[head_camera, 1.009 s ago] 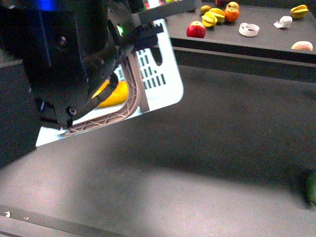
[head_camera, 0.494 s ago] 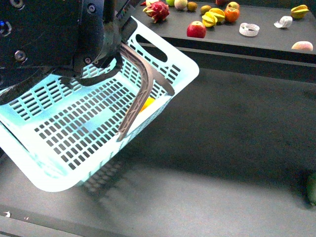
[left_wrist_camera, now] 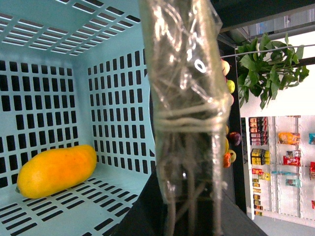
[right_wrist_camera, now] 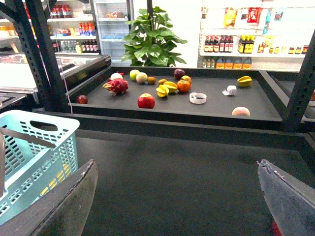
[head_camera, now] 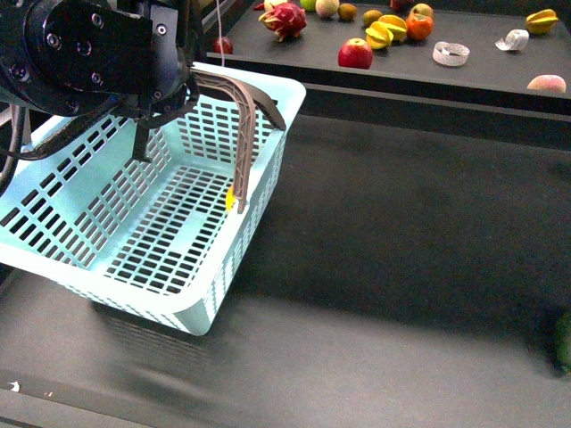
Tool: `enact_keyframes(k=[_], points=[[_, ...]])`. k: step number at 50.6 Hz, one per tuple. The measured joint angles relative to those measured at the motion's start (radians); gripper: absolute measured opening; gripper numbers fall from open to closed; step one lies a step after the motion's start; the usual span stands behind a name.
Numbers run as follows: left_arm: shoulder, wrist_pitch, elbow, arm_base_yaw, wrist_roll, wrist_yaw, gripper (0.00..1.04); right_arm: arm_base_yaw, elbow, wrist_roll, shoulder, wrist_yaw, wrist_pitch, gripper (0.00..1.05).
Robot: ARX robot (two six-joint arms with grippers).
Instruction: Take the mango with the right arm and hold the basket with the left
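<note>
The light-blue slotted basket (head_camera: 62, 209) hangs a little tilted at the left, above the dark table. My black left arm holds it from above, with the left gripper (head_camera: 183, 85) shut on one grey-brown handle (head_camera: 243, 134). In the left wrist view that plastic-wrapped handle (left_wrist_camera: 184, 98) runs through the jaws. The yellow mango (left_wrist_camera: 56, 170) lies on the floor of the basket (left_wrist_camera: 113, 98), against a wall. From the front only a yellow sliver of the mango (head_camera: 230, 198) shows. My right gripper (right_wrist_camera: 176, 167) is open over bare table, to the right of the basket (right_wrist_camera: 34, 142).
A raised black shelf (head_camera: 482, 76) at the back carries a red apple (head_camera: 354, 54), a dragon fruit (head_camera: 284, 18), star fruits (head_camera: 385, 31), an orange (head_camera: 418, 25) and a white roll (head_camera: 450, 53). A dark green fruit (head_camera: 562, 339) lies at the table's right edge.
The basket has swung from steeply tipped to nearly level with its opening up. My left arm has come down, still gripping the handle.
</note>
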Motion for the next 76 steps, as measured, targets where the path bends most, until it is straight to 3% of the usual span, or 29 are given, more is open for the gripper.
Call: enact_keyframes(k=[22, 35, 48, 61, 76], points=[[0.053, -0.078, 0.085, 0.028, -0.053, -0.007, 0.08, 0.0, 0.0, 0.0, 0.0, 0.0, 0.0, 0.97], [0.048, -0.139, 0.097, 0.026, -0.047, -0.044, 0.55, 0.0, 0.0, 0.0, 0.0, 0.0, 0.0, 0.97], [-0.088, -0.08, -0.024, 0.009, 0.067, -0.072, 1.0, 0.0, 0.0, 0.0, 0.0, 0.0, 0.0, 0.97], [-0.289, 0.072, -0.256, 0.022, 0.257, -0.094, 0.99, 0.0, 0.0, 0.0, 0.0, 0.0, 0.0, 0.97], [-0.595, 0.245, -0.588, 0.066, 0.591, -0.133, 0.99, 0.0, 0.0, 0.0, 0.0, 0.0, 0.0, 0.97]])
